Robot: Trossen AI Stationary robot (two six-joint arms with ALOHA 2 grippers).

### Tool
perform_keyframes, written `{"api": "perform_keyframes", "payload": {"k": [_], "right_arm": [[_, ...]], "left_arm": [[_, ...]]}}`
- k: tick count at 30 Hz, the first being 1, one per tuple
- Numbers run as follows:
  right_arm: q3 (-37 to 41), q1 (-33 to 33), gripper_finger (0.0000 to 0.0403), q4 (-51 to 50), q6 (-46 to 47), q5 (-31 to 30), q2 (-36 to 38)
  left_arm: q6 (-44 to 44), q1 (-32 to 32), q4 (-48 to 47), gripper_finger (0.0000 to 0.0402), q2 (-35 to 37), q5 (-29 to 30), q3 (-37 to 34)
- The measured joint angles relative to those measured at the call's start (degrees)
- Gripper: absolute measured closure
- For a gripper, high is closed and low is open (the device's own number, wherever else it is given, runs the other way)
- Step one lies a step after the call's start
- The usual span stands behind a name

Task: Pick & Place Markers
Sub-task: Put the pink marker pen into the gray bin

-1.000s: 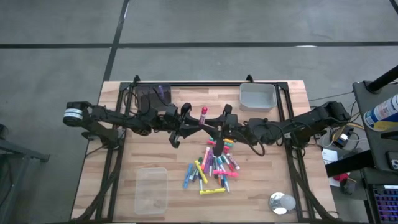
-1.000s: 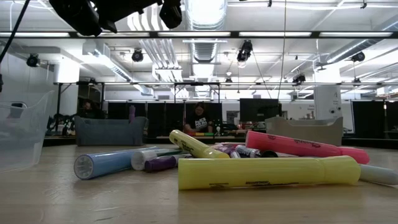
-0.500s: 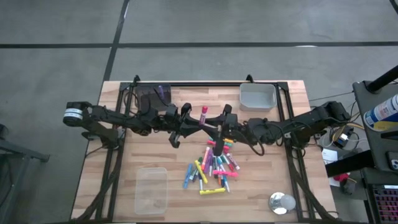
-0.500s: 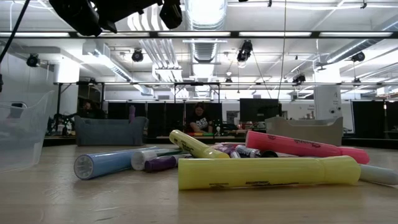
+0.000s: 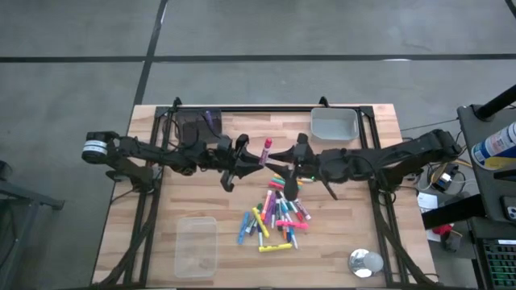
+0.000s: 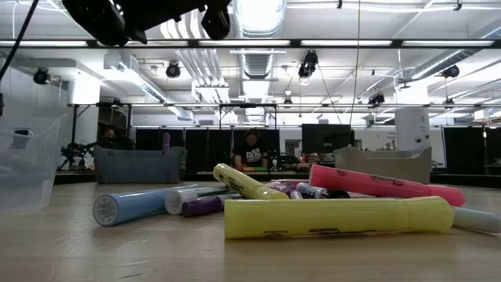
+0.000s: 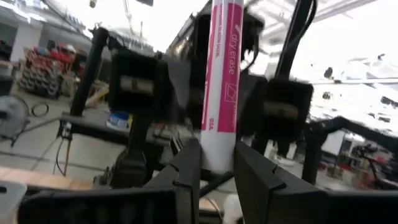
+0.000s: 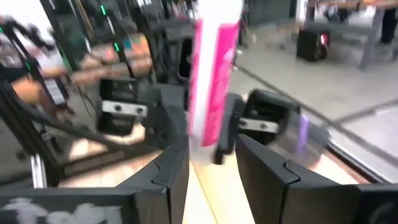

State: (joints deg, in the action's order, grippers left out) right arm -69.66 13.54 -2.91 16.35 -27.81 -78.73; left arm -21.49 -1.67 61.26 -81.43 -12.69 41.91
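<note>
The markers (image 5: 278, 213) lie in a loose many-coloured heap on the middle of the table. In the low view a yellow marker (image 6: 337, 217), a pink marker (image 6: 383, 186) and a blue marker (image 6: 141, 205) lie at the front of the heap. My left gripper (image 5: 256, 155) hovers above the table's middle, shut on a pink-and-white dry-erase marker (image 5: 265, 146). My right gripper (image 5: 292, 163) faces it from the right, open. In the right wrist view the right gripper (image 8: 211, 168) has that pink-and-white marker (image 8: 211, 81) just beyond its fingers. My left gripper (image 7: 217, 162) pinches the pink-and-white marker by its lower white end (image 7: 217, 155) between the two fingers. The fingers come level from the table's left and lie across the marker. It stands upright above them, lifted clear of the table.
A clear plastic tub (image 5: 196, 246) stands near the front left and shows as the clear tub (image 6: 23, 172) in the low view. A grey bin (image 5: 334, 125) sits at the far right. A dark bin (image 5: 197, 125) at the far left holds a purple marker. A round shiny disc (image 5: 365, 262) lies front right.
My right arm has shifted a little toward the table's right edge, so its gripper stands slightly farther from the left gripper. The left gripper and its marker have stayed where they were, and the heap has not moved.
</note>
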Motion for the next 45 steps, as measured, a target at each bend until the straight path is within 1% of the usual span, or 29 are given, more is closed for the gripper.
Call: {"api": "perform_keyframes", "payload": {"k": [5, 8, 12, 16, 21, 25, 30, 35, 38, 40, 45], "right_arm": [[-9.7, 0.1, 0.0275, -19.9, 1.9, 1.4, 0.2], [-15.6, 0.0, 0.0275, -29.2, 3.6, 4.3, 0.1], [-22.3, -1.3, 0.0275, -36.4, 6.6, 9.9, 0.1], [-30.2, -3.7, 0.0275, -45.0, 13.4, 14.5, -0.3], [-40.8, -7.7, 0.0275, -56.3, 17.4, 19.6, -3.7], [-49.3, -10.6, 0.0275, -64.6, 19.2, 25.2, -7.9], [-57.8, -13.0, 0.0270, -72.9, 19.0, 30.7, -15.0], [-65.1, -15.4, 0.0246, -79.1, 19.0, 37.1, -21.1], [-65.0, -17.1, 0.0232, -78.2, 19.8, 41.6, -22.6], [-64.9, -17.8, 0.0229, -78.3, 20.3, 43.6, -23.5], [-65.0, -18.8, 0.0227, -79.2, 20.5, 44.5, -23.7]], "left_arm": [[0.0, 0.0, -2.6, 0.0331, 0.0, -0.5, 0.0], [0.1, 0.0, -3.0, 0.0331, 0.0, -1.3, 0.0], [0.1, 0.0, -3.9, 0.0331, 0.0, -1.9, 0.0], [0.3, 0.0, -5.3, 0.0331, 0.0, -1.8, 0.0], [0.3, 0.0, -6.5, 0.0331, 0.0, -1.9, 0.0], [0.1, 0.0, -8.8, 0.0331, 0.0, -1.9, 0.0], [0.0, 0.0, -9.9, 0.0331, 0.0, -2.5, 0.0], [-0.7, 0.0, -10.8, 0.0331, 0.0, -3.2, 0.0], [-0.7, 0.0, -12.4, 0.0331, 0.0, -3.2, 0.0], [-0.8, 0.0, -13.3, 0.0331, 0.0, -3.2, 0.0], [-0.8, 0.0, -14.8, 0.0331, 0.0, -3.2, 0.0]]}}
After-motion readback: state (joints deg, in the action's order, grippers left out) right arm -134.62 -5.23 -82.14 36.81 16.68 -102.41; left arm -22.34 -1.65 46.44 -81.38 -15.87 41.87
